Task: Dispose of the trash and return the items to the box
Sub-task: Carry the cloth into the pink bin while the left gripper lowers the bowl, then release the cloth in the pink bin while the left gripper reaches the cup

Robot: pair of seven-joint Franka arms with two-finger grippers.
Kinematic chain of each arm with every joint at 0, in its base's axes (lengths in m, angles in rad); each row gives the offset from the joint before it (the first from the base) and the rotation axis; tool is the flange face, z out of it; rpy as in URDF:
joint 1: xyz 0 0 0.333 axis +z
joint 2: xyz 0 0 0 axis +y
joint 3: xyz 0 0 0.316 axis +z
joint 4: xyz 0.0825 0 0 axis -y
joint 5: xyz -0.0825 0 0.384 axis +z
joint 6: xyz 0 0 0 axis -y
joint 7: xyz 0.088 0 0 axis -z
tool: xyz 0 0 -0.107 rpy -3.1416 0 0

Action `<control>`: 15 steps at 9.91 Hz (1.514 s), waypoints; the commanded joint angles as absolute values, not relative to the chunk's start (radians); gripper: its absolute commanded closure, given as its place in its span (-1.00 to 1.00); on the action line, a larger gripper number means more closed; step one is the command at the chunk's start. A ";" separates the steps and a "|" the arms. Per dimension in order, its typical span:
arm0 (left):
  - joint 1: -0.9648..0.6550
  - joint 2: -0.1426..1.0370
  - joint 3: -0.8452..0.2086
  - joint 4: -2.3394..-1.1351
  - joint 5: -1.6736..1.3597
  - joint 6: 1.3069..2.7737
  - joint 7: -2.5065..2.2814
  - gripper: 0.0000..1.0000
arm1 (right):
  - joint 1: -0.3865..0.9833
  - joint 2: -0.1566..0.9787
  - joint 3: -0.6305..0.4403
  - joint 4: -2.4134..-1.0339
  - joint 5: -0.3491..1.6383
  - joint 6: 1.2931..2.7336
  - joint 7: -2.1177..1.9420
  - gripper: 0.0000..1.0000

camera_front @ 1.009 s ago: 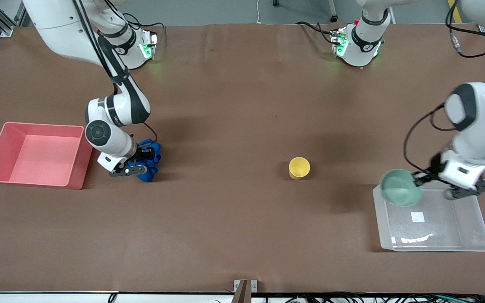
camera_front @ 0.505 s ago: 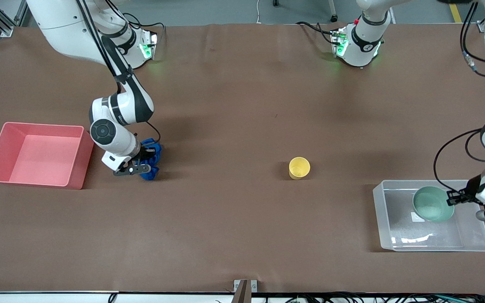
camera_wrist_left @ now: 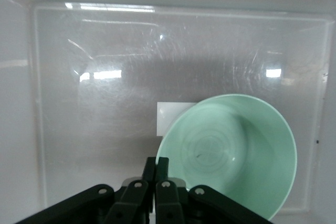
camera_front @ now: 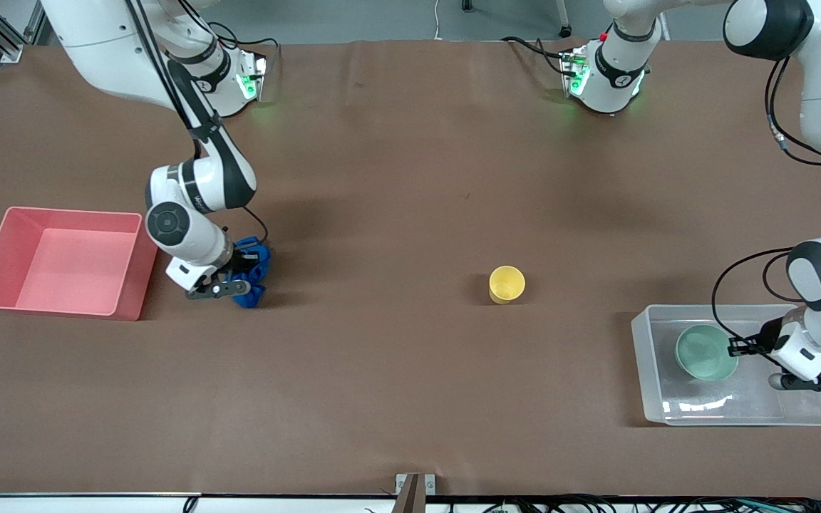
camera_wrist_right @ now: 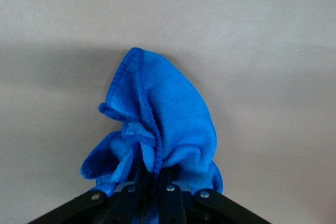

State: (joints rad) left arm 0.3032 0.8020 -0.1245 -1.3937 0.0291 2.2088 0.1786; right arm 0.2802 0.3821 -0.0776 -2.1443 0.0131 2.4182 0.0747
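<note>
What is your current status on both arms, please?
Left gripper shut on green bowl, inside clear box. Right gripper shut on blue cloth, beside pink bin. Yellow cup untouched.

A pink bin (camera_front: 61, 260) stands open on the brown table cover (camera_front: 382, 178) at the right arm's end of the table. A small metal bracket (camera_front: 414, 484) sits at the table edge nearest the front camera, with black cables (camera_front: 596, 504) running along below it
</note>
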 commanded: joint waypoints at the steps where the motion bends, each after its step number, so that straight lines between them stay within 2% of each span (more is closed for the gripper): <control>1: 0.304 0.859 -0.126 -1.368 0.022 2.189 0.190 0.88 | 0.157 0.249 -0.069 -2.097 0.014 2.239 -0.053 0.95; 2: 0.304 0.854 -0.127 -1.367 0.021 2.189 0.187 0.52 | 0.103 0.214 -0.069 -2.061 0.012 2.176 -0.086 0.95; 3: 0.304 0.842 -0.133 -1.367 0.020 2.186 0.186 -0.44 | 0.065 0.184 -0.069 -2.036 0.008 2.140 -0.092 0.95; 4: 0.311 0.812 -0.140 -1.367 0.020 2.180 0.190 -0.99 | 0.037 0.155 -0.071 -2.030 0.003 2.128 -0.101 0.95; 8: 0.293 0.642 -0.256 -1.412 0.024 1.950 -0.096 -1.00 | -0.132 0.136 -0.071 -2.031 -0.012 2.132 -0.225 0.95; 10: 0.295 0.547 -0.319 -1.539 0.032 1.971 -0.187 -1.00 | -0.187 0.146 -0.071 -2.039 -0.078 2.137 -0.230 0.93; 12: 0.295 0.447 -0.386 -1.731 0.032 2.092 -0.315 -0.99 | -0.239 0.188 -0.071 -2.051 -0.119 2.173 -0.244 0.92; 13: 0.295 0.428 -0.425 -1.791 0.034 2.138 -0.390 -0.91 | -0.267 0.213 -0.071 -2.065 -0.126 2.222 -0.283 0.91; 15: 0.258 0.437 -0.478 -1.828 0.037 2.148 -0.614 -0.70 | -0.339 0.276 -0.068 -2.074 -0.126 2.310 -0.406 0.86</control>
